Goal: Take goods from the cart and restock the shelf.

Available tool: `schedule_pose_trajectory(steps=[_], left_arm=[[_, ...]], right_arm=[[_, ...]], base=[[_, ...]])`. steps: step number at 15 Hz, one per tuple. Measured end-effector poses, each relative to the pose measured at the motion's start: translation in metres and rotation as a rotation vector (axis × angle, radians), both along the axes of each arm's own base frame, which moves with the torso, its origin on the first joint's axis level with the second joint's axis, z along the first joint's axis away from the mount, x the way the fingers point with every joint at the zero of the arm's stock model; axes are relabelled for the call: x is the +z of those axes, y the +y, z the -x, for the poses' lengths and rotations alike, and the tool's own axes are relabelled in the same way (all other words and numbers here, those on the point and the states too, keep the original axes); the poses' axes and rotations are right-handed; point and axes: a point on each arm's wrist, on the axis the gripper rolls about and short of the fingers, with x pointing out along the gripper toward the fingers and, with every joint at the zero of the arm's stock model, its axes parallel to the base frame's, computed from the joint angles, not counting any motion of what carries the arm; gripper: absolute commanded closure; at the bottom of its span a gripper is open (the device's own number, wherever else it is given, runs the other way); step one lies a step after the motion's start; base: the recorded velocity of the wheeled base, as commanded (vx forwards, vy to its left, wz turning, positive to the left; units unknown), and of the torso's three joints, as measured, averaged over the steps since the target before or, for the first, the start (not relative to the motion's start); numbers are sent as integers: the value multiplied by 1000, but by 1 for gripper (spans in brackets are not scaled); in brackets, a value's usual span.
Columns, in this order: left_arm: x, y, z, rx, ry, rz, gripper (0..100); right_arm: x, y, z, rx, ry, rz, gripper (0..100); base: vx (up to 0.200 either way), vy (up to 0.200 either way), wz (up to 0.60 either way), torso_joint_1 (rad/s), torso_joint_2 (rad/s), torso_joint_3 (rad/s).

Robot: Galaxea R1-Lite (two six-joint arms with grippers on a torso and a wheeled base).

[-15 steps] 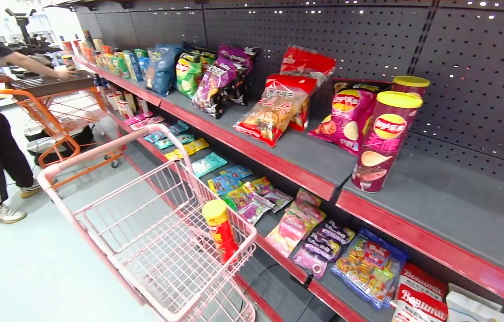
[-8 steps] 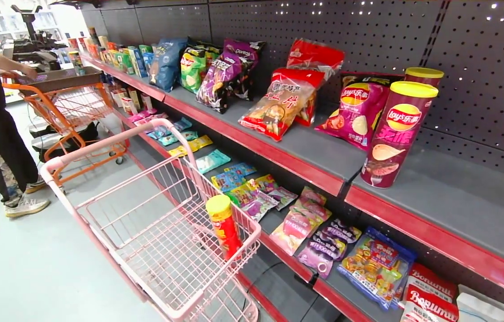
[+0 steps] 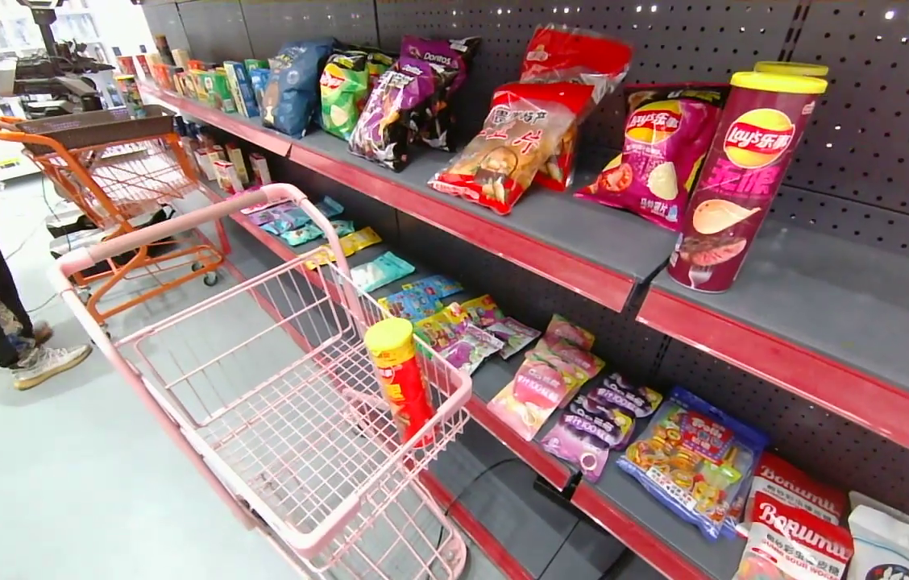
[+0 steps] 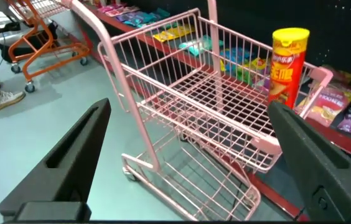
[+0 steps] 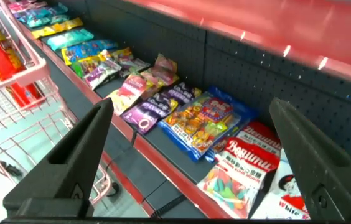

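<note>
Head: red chip can (image 3: 398,379) upright in pink cart (image 3: 277,451), long axis vertical, yellow lid up.
Left wrist: left pincer (image 4: 188,162) open, empty; can ahead of it, well apart.
Right wrist: right pincer (image 5: 188,155) open, empty, above snack bags (image 5: 206,121); can far off to one side.

Left gripper (image 4: 189,109): jaws spread wide, the two black fingers (image 4: 63,162) splayed apart and reaching forward. Right gripper (image 5: 191,104): same pose, jaws spread wide, black fingers (image 5: 315,165) splayed apart.
</note>
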Motion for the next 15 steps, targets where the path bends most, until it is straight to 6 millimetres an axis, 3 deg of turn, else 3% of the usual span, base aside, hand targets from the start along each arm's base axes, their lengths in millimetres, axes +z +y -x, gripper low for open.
schedule_pose_trajectory(steps=[6, 10, 12, 15], left_arm=[[0, 0, 0, -2, 2, -2, 0], [1, -1, 0, -25, -6, 2, 0], [19, 0, 3, -41, -50, 40, 0], [86, 0, -2, -60, -105, 146, 0]], right_arm=[[0, 0, 0, 0, 0, -1, 0], [0, 0, 0, 0, 0, 4, 0], [0, 0, 0, 0, 1, 6, 0], [0, 0, 0, 0, 1, 3, 0]], base=[[0, 0, 0, -154, 518, 359], [0, 0, 0, -46, 195, 139], [0, 0, 0, 0, 0, 0], [0, 0, 0, 0, 0, 0]])
